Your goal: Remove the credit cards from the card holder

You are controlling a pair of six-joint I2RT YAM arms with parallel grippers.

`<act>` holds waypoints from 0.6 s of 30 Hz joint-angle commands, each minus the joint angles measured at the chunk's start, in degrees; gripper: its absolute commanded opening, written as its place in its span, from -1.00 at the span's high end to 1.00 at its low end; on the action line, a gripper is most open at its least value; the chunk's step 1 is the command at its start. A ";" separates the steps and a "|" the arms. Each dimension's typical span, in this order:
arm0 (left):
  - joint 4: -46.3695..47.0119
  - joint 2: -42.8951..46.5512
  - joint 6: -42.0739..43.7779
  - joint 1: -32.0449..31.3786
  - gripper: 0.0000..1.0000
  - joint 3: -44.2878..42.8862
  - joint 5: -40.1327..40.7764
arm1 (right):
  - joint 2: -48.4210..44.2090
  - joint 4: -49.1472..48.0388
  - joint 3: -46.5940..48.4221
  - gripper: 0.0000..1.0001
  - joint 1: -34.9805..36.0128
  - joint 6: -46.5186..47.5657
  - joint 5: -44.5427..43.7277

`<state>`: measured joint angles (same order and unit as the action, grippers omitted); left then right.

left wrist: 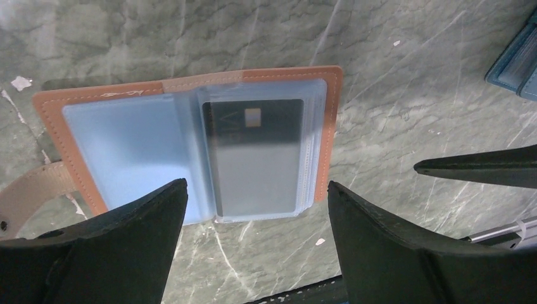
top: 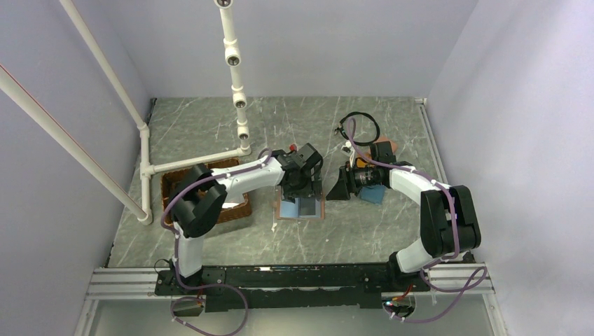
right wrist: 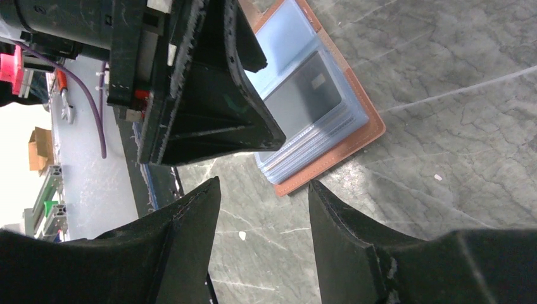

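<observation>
The salmon-pink card holder (left wrist: 329,126) lies open and flat on the marble table, its light-blue pockets facing up. A grey credit card (left wrist: 256,158) sits inside the clear pocket of its right half; the same credit card (right wrist: 304,95) shows in the right wrist view. My left gripper (left wrist: 256,190) hovers just above the near edge of the card holder (top: 301,210), jaws open and empty. My right gripper (right wrist: 263,183) stands open and empty just to the right of the card holder (right wrist: 354,142), over bare table. The holder's snap tab (left wrist: 31,190) sticks out to the left.
A teal-blue wallet (left wrist: 516,63) lies under the right arm, right of the card holder. A brown basket (top: 238,208) stands at the left, beside a white pipe frame (top: 143,168). A black cable loop (top: 361,126) lies at the back.
</observation>
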<state>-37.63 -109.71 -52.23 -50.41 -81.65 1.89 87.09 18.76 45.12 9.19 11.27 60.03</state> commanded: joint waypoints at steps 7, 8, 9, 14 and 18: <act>-4.01 -4.02 0.23 -0.94 -0.74 -6.07 1.93 | -0.71 -1.57 0.38 -0.11 -0.95 -0.24 0.07; -4.17 -4.32 0.11 -1.06 -0.74 -6.28 1.92 | -0.70 -1.46 0.48 -0.12 -1.21 -0.15 0.08; -4.27 -4.53 0.03 -1.03 -0.74 -6.41 1.85 | -0.60 -1.45 0.51 -0.11 -1.46 -0.18 0.01; -4.72 -5.22 -0.15 -1.26 -0.74 -6.89 1.83 | -0.25 -1.56 0.58 -0.11 -2.35 -0.38 0.16; -4.74 -6.05 -0.08 -1.40 -0.74 -7.52 1.52 | -0.10 -1.45 0.67 -0.11 -2.43 -0.28 0.09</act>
<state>-41.47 -115.00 -52.01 -51.24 -86.37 2.63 87.11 18.79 45.12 7.03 10.90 60.03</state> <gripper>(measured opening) 0.867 0.559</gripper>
